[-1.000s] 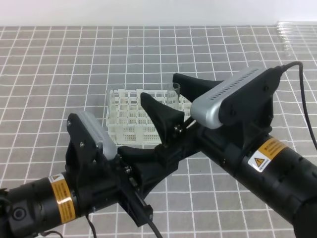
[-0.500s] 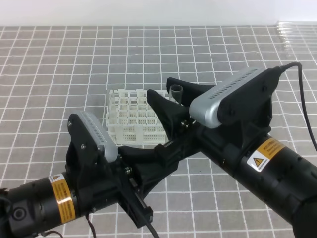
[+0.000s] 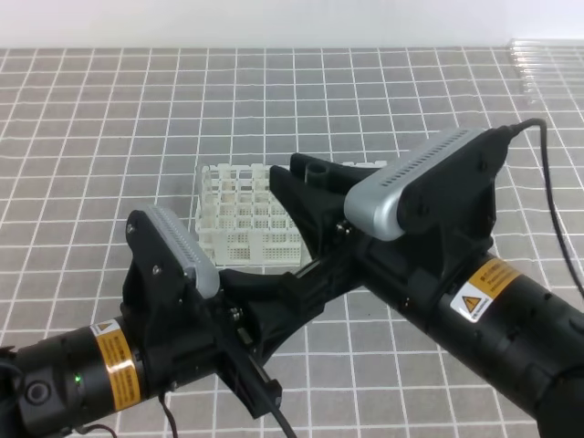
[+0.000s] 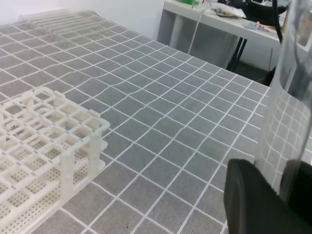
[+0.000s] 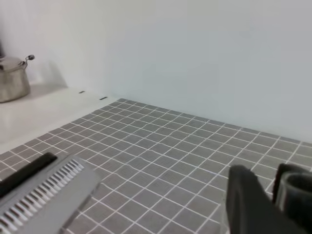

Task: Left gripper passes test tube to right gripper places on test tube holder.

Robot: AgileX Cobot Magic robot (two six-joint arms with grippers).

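The test tube (image 3: 317, 169) stands nearly upright over the table, in front of the right part of the white test tube holder (image 3: 239, 217). My left gripper (image 3: 315, 269) is shut on its lower part. In the left wrist view the clear tube (image 4: 287, 107) rises between its dark fingers (image 4: 253, 204). My right gripper (image 3: 319, 187) reaches in from the right, and its blocky fingers have come together around the tube's upper end. In the right wrist view the tube's rim (image 5: 298, 187) sits against a black finger (image 5: 246, 200). The holder (image 4: 44, 141) lies to the lower left in the left wrist view.
Several spare clear tubes (image 3: 538, 55) lie at the table's far right corner. Grey gridded matting covers the table. A steel pot (image 5: 12, 78) stands on a white counter beyond the table. The left arm's silver cover (image 5: 44, 195) shows low in the right wrist view.
The right gripper's fingers, wider apart a second ago, have closed in around the tube's top and shifted slightly left. The left gripper has kept its hold without moving.
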